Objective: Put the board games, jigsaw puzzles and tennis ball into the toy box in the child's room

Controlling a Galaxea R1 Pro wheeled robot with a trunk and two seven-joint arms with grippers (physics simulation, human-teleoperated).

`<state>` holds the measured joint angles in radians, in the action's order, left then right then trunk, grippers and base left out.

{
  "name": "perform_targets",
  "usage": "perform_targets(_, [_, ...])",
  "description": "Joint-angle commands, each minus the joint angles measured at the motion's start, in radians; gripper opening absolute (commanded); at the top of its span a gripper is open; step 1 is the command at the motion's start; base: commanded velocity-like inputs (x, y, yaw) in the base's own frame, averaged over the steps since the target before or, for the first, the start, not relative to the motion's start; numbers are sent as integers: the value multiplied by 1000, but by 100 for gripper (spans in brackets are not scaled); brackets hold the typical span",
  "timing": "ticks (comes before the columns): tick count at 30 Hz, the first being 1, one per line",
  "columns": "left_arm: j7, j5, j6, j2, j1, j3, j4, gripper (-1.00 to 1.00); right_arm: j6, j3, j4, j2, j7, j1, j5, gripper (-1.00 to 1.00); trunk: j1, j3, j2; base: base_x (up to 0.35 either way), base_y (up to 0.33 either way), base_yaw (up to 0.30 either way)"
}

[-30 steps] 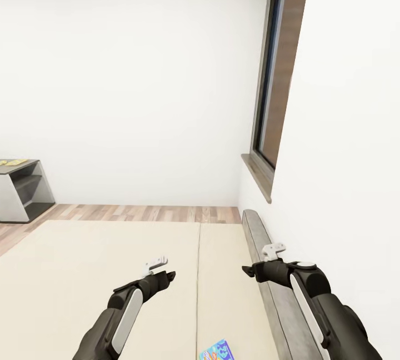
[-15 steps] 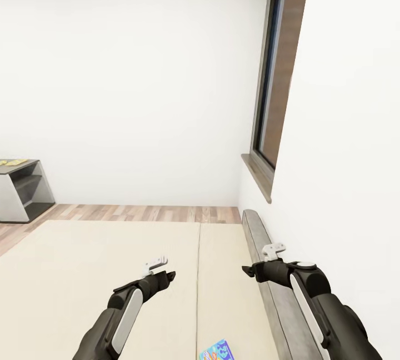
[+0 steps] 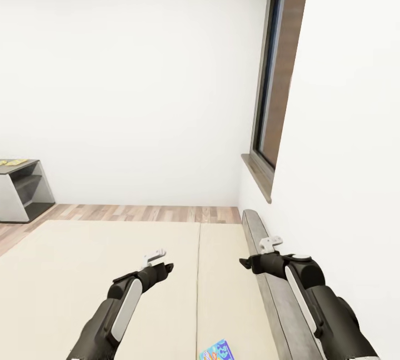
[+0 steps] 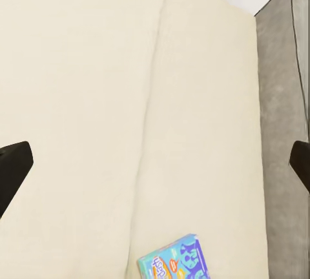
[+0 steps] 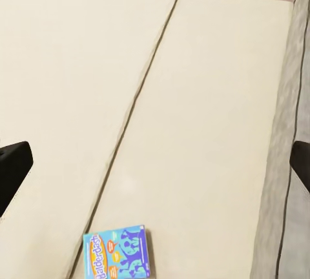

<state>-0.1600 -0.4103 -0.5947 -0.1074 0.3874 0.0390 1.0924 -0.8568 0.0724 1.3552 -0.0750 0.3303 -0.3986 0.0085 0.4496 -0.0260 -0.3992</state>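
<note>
Small blue board game (image 3: 218,351) cut off by head view's bottom edge, title print too small to read

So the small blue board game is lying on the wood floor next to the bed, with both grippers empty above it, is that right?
Not quite. The small blue board game lies on the beige mattress of the bed, not on the wood floor; the right wrist view shows it flat on the mattress near the seam. The rest holds: the left gripper and right gripper are both empty above it.

small blue board game (image 5: 119,254) on the bed, title lettering along its edge reads "Balderdash"
</note>
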Motion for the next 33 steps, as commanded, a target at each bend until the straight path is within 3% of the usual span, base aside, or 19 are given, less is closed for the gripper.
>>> perform_targets(1, [-15,-16,-3,0,6,1,1,100,-4,1,1,-1,2,-3,2,100,0,1,-1,0,0,0])
perform_targets(13, [-33,-84,-32,-2,38,-1,20,100,-12,-1,2,16,-4,-23,0,100,0,1,-1,0,0,0])
perform_targets(19, [-35,-128,-55,-1,41,-2,46,100,-12,-1,2,18,-2,-25,0,100,23,19,-43,0,0,0])
perform_targets(33, [-37,-172,-76,1,42,0,64,100,-13,1,2,20,-1,-26,-1,100,77,63,-141,0,0,0])
